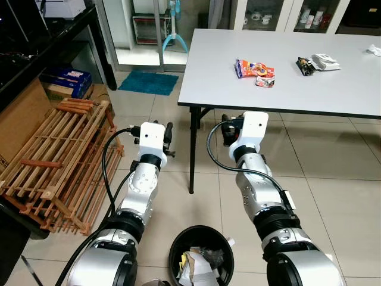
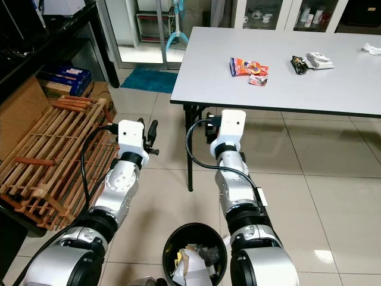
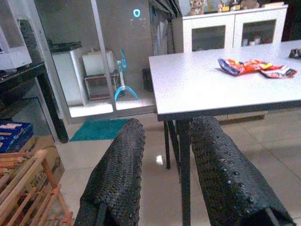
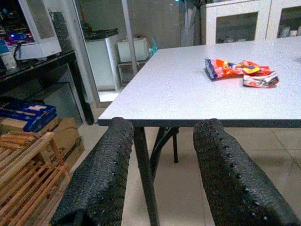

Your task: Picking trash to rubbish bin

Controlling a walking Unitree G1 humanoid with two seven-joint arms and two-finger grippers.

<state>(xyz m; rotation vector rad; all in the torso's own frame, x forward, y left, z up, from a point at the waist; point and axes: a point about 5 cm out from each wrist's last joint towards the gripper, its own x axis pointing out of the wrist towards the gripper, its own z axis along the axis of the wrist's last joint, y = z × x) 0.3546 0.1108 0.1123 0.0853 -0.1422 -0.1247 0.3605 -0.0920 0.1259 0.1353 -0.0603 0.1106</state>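
Two pincers, left pincer and right pincer, are held spread and empty at frame centre; wrappers are seen upper right on the surface, rubbish bin at bottom.

The surface looks like smooth matt grey laminate, and the snack wrappers on it are shiny crinkly plastic. Floor tiles are glossy enough to catch reflections, while the rack is bare slatted wood. Both sets of fingers have a rough, dimpled black rubbery skin, and the arms are brushed silver metal.
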